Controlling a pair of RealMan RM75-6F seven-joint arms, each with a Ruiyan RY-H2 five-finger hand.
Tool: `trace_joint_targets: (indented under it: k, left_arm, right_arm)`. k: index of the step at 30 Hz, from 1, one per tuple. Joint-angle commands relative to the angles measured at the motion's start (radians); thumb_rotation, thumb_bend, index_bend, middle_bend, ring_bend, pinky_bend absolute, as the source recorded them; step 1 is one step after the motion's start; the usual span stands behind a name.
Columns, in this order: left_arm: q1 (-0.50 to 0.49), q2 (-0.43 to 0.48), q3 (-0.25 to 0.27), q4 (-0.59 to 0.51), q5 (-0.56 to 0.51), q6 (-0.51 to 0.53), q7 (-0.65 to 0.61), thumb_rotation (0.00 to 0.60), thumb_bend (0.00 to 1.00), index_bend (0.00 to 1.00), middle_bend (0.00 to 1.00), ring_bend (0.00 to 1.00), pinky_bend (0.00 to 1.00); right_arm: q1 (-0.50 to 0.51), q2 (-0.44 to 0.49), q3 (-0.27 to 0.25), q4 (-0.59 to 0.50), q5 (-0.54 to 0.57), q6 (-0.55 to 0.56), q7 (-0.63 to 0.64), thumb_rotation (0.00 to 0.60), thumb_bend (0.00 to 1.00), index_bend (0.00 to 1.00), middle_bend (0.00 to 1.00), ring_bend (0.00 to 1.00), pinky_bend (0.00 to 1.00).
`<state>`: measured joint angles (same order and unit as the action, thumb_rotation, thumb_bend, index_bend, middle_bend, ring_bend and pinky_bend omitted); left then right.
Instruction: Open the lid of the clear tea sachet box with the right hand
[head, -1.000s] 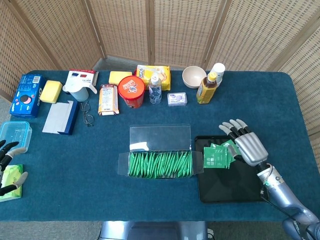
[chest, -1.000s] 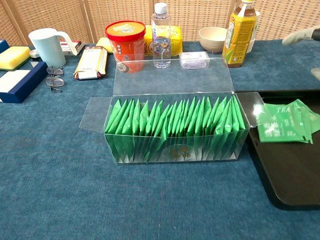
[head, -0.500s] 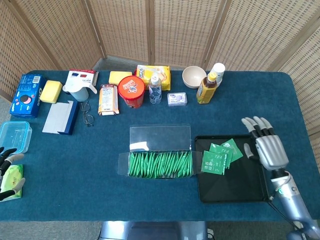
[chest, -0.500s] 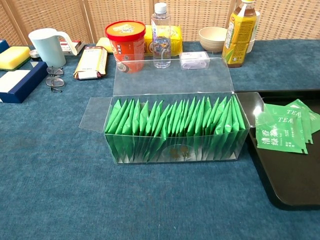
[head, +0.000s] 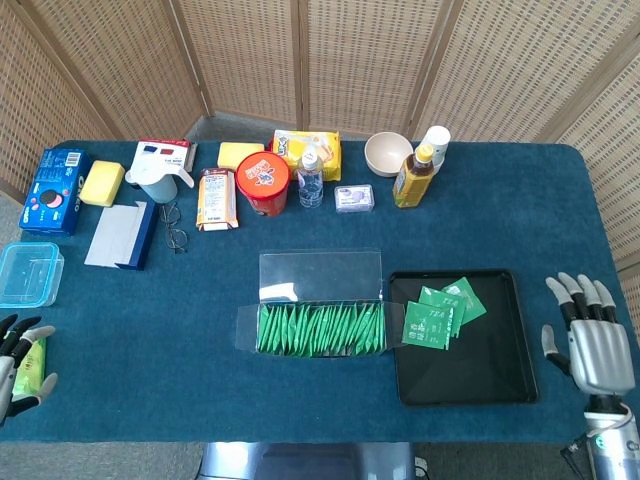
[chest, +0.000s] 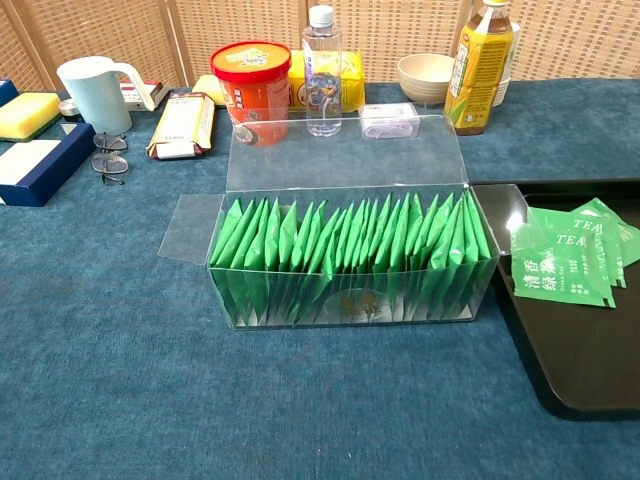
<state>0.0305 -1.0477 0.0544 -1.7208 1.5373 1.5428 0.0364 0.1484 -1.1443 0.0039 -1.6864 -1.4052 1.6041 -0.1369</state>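
The clear tea sachet box sits mid-table, packed with several green sachets. Its lid stands folded back and upright, and the side flaps hang open. My right hand hovers at the table's right front edge, well right of the box, fingers spread and holding nothing. My left hand is at the far left front edge, fingers apart, beside a green packet. Neither hand shows in the chest view.
A black tray right of the box holds loose green sachets. Along the back stand a red cup, water bottle, bowl, yellow drink bottle and white mug. A clear container lies at left.
My right hand has drawn back from over the tray to the table's right front edge, leaving the sachets on the tray. My left hand has slid toward the front edge.
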Motion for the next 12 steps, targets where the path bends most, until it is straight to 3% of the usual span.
trace_joint_targets:
  k: [1, 12]
  left_arm:
    - [0.004, -0.004, 0.002, 0.004, 0.007, 0.006, -0.007, 0.6, 0.27, 0.24, 0.16, 0.07, 0.25]
    - [-0.007, -0.005, -0.009, -0.002, 0.044, 0.018, -0.001, 0.6, 0.27, 0.24, 0.16, 0.07, 0.25]
  right_arm:
    - [-0.023, 0.003, -0.011, -0.002, -0.009, 0.011, 0.011, 0.6, 0.52, 0.14, 0.11, 0.05, 0.05]
    - [-0.043, 0.012, -0.007, 0.003, -0.046, -0.004, 0.053, 0.6, 0.52, 0.14, 0.11, 0.05, 0.05]
